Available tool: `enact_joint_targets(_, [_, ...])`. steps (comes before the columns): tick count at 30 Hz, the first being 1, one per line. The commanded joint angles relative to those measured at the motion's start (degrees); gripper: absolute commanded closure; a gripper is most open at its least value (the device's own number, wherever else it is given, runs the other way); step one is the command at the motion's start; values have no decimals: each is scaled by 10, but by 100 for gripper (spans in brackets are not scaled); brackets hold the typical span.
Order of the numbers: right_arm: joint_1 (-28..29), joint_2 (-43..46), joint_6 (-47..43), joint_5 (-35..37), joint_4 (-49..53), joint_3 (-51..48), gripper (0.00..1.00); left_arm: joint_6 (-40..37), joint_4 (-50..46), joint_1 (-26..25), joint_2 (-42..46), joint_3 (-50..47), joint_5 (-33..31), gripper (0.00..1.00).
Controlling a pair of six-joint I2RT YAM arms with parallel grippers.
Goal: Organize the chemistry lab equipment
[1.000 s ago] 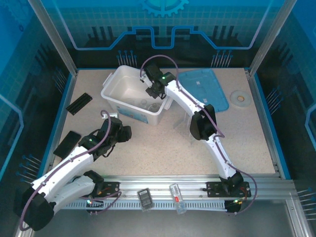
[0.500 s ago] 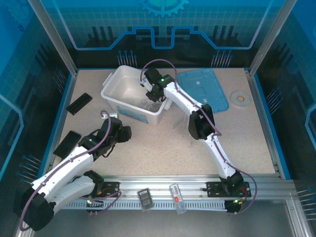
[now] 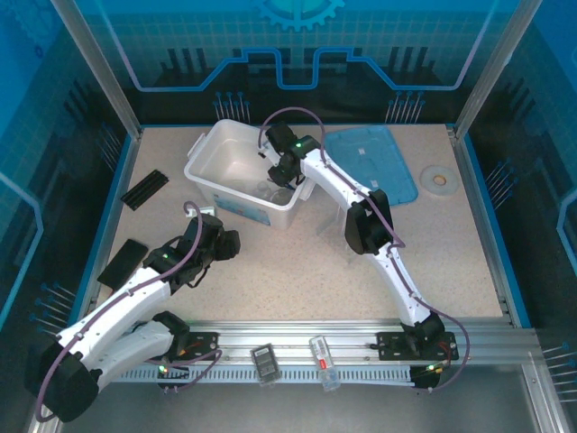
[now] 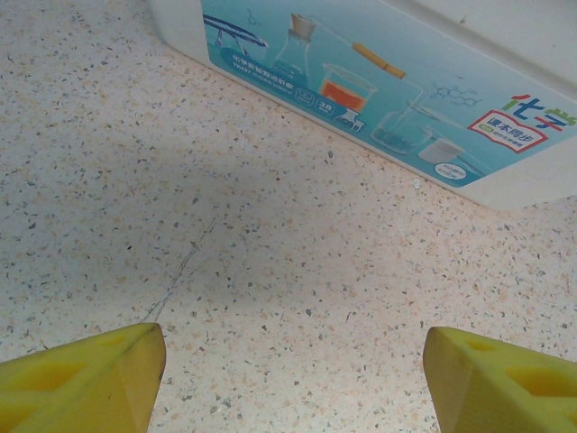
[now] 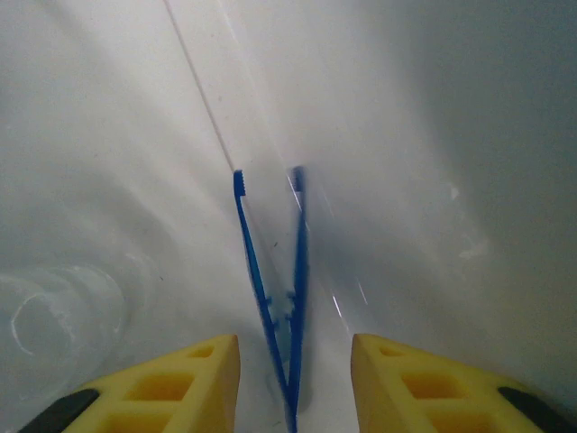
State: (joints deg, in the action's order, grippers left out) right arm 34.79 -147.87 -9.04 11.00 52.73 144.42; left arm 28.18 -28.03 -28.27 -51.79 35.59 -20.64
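In the top view you see the white bin (image 3: 236, 171) standing open toward the far edge of the worktop (image 3: 297, 262), left of its middle. The light-blue lid (image 3: 379, 167) lies flat just beside it on the right. Your right gripper (image 3: 281, 176) reaches down inside the bin by its right wall. Your left gripper (image 3: 227, 242) hangs over bare worktop near the bin's front wall.

From the left wrist, your yellow fingers (image 4: 81, 379) stand wide apart with nothing between them, so that claw is released. The bin's picture label (image 4: 361, 81) faces you across speckled worktop.

From the right wrist, the dark blue tweezers (image 5: 288, 361) are inside the bin, tips pointing away, between your two fingers. A gap shows on each side, so this claw is released, not grasping. One leg is blurred. A faint clear round shape at the left, seemingly the small round glass dish (image 5: 54, 316), sits on the bin floor.
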Motion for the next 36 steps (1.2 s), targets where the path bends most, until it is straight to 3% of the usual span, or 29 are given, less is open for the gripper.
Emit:
enact_joint_targets(1, [-6,30,1,-17,12,13,57,3,-13,4,8,14,7,24])
enact_joint_targets(16, [41,122,24,-31,4,-3,42,-5,-25,5,18,35,-27,24])
enact_joint_targets(25, [84,83,62,-30,-5,49,41,4,-25,4,13,29,-33,24])
enact_joint_targets(36, [97,36,109,-80,-32,78,41,16,56,4,-19,-9,26,24])
